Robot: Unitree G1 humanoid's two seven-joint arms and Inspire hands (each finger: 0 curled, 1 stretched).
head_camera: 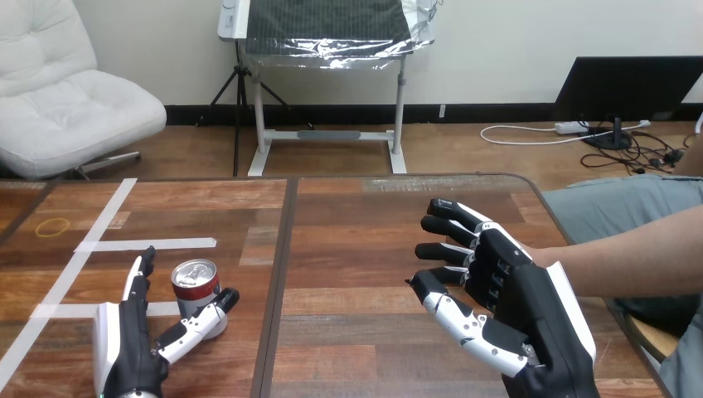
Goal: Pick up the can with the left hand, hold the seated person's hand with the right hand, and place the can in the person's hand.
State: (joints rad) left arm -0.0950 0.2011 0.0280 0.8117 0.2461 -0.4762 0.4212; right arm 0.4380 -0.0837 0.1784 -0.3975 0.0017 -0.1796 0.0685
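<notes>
**A:** Left hand (124, 348) low on the desk (356, 249), and it's spread wide: fingers (141, 269) straight, thumb (199, 325) angled out.

**B:** And the can (196, 286)?

**A:** Upright on the desk, right in that gap. Fingers run along one side of it and the thumb tip sits just beside its middle on the other. Nothing's curled round it.

**B:** Over to the right hand (514, 290).

**A:** It's raised above the desk with its back to us, fingers splayed and only loosely bent, holding nothing I can see. It's well apart from the can.

**B:** Any contact with the person?

**A:** The person's forearm (630, 249) runs in behind that hand and the wrist disappears under it. Whether they touch, I can't tell.
</notes>
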